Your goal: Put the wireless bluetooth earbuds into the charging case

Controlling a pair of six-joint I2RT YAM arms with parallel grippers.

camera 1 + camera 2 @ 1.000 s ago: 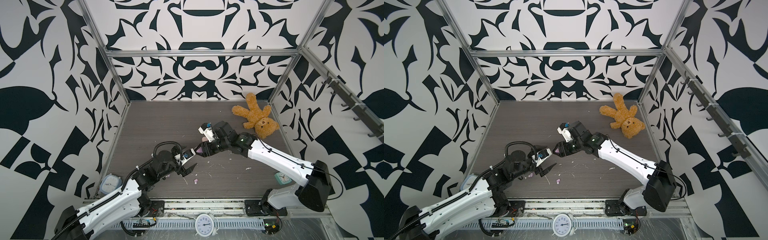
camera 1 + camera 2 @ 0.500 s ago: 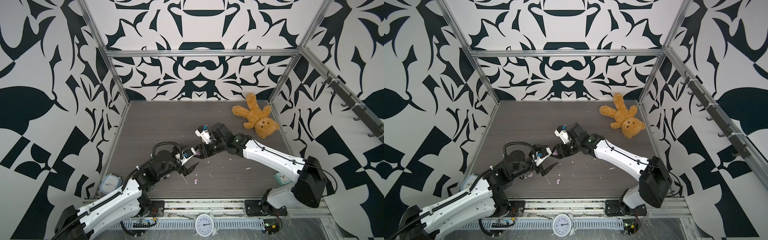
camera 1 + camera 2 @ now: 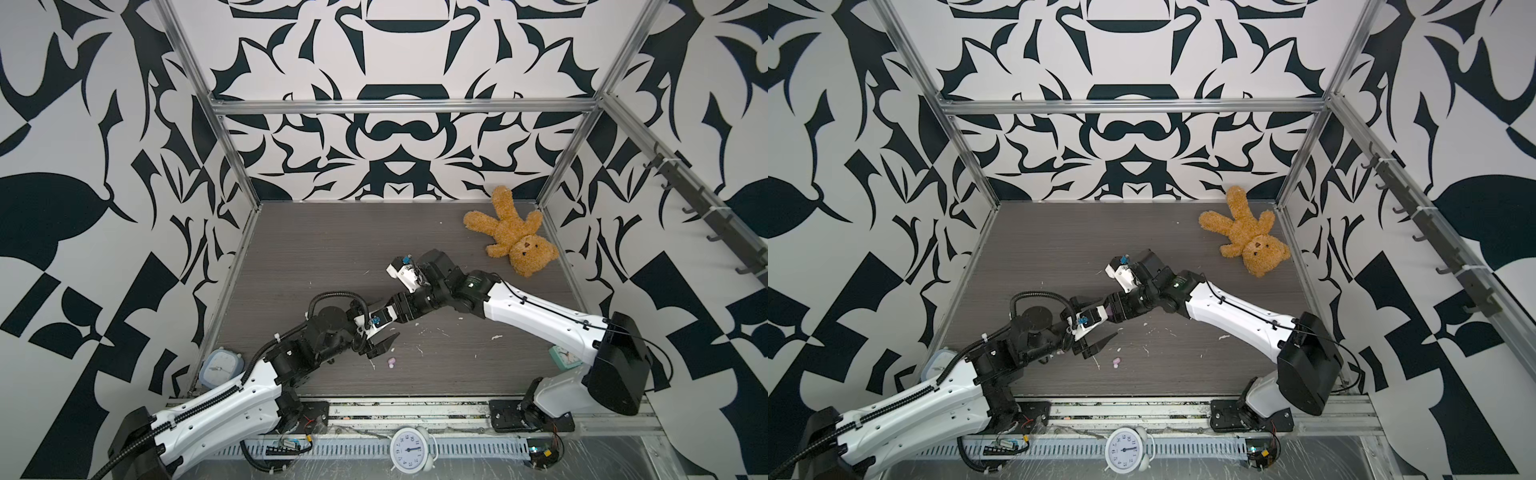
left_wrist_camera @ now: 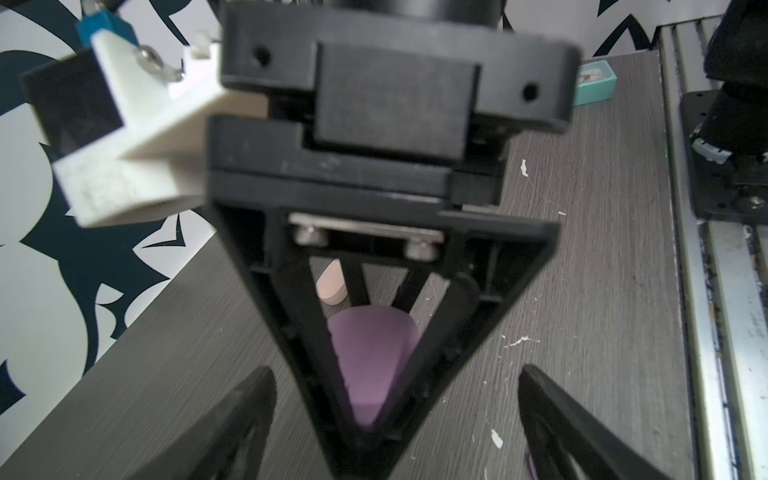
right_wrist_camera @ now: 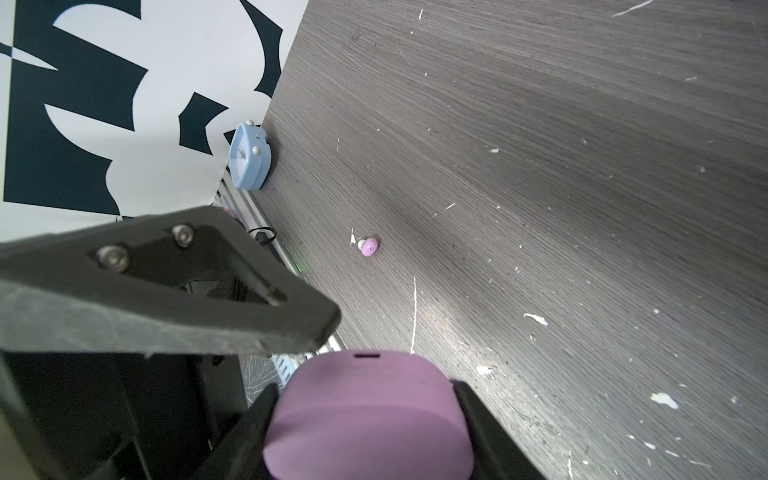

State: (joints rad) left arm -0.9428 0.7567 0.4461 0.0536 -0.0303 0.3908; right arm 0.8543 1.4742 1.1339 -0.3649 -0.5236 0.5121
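Right tool point(image 5: 365, 415) grips the rounded lilac plastic charging case point(image 4: 370, 357) by its sides, presumably presenting it for opening. The lid looks shut, though partly hidden. Left tool point(image 4: 395, 374) stands wide, astride the case. One lilac, white-tipped earbud point(image 5: 368, 247) lies on the grey worktop point(image 5: 582, 166) near the case, uninserted.

In the left wrist view the right claw point(image 4: 361, 440) looms blurred across the middle and covers most of the charging case point(image 4: 372, 365). A peach thing point(image 4: 331, 286) behind it is half hidden (earbud or not, I cannot tell). The right wrist view cuts off the case's lower end. In both top views the lilac earbud point(image 3: 391, 362) point(image 3: 1116, 362) is too small to show details.
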